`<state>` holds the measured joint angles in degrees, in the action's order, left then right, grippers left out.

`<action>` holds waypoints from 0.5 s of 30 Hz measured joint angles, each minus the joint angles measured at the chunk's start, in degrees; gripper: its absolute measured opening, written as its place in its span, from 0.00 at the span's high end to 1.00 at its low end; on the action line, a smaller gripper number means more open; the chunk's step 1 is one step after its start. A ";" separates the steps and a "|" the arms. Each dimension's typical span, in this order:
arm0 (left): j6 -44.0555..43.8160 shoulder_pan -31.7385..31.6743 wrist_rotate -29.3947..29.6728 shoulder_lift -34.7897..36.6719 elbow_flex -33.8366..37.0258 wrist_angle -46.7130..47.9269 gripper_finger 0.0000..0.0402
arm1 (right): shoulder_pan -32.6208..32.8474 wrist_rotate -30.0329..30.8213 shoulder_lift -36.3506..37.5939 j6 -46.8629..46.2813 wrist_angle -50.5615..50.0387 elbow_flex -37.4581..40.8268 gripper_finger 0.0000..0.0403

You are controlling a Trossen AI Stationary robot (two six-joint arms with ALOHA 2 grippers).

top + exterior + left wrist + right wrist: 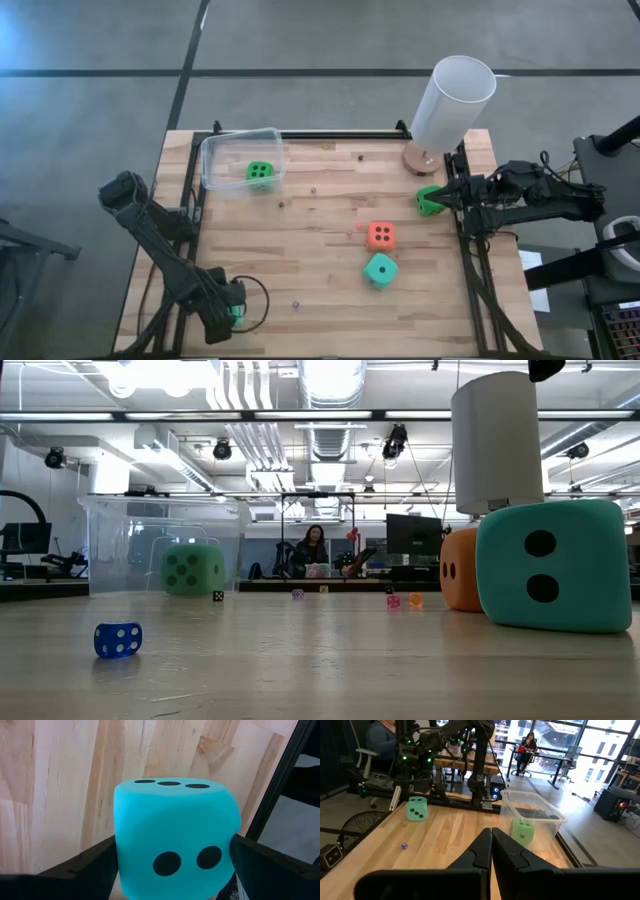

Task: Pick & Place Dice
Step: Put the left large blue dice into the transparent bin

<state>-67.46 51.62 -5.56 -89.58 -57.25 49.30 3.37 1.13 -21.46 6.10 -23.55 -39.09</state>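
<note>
A light teal die (pixel 172 840) sits near the table's near left corner, between the two fingers of my left gripper (pixel 236 312), which points down on it. The same die (pixel 416 809) shows under the left arm in the right wrist view. A green die (pixel 261 173) lies in the clear tub (pixel 215 150). An orange die (pixel 381 236) and a teal die (pixel 380 270) lie right of the middle. Another green die (pixel 429 201) lies at the right edge, beside my right gripper (pixel 445 195), which hovers shut (pixel 491 845) above the table. My left gripper has the light teal die between its two fingers, one finger (pixel 92 867) on each of two opposite side faces (pixel 226 847). The fingers come from above, pointing down. The two-pip face is up. In the right wrist view the die's underside seems to rest on the table.
A tall white cylinder (pixel 452 100) stands on a round base at the far right. Several tiny dice lie scattered on the wood, among them a blue one (pixel 118 639). Black rails (pixel 470 260) run along the table's left and right sides. A person (pixel 312 550) sits far behind the table.
</note>
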 joint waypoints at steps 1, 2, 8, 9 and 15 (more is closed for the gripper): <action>-0.02 0.00 0.00 0.00 0.00 0.00 0.13 | -0.02 0.02 0.00 -0.06 0.00 -0.02 0.98; -0.02 0.00 0.00 0.00 0.00 -0.02 0.13 | -0.01 0.01 -0.02 -0.02 0.00 -0.01 0.98; -0.09 0.00 -0.02 0.49 0.10 -0.12 0.08 | -0.01 0.02 0.01 0.05 0.00 0.00 0.98; -0.23 0.01 -0.03 0.66 0.16 -0.13 0.07 | -0.01 0.00 -0.01 -0.02 0.01 -0.02 0.98; 0.07 0.02 -1.08 1.21 0.20 0.09 0.02 | 0.00 0.00 0.00 -0.06 0.02 0.00 0.98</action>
<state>-67.39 51.64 -6.65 -88.37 -57.05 49.39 3.37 1.13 -21.46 6.04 -23.53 -39.09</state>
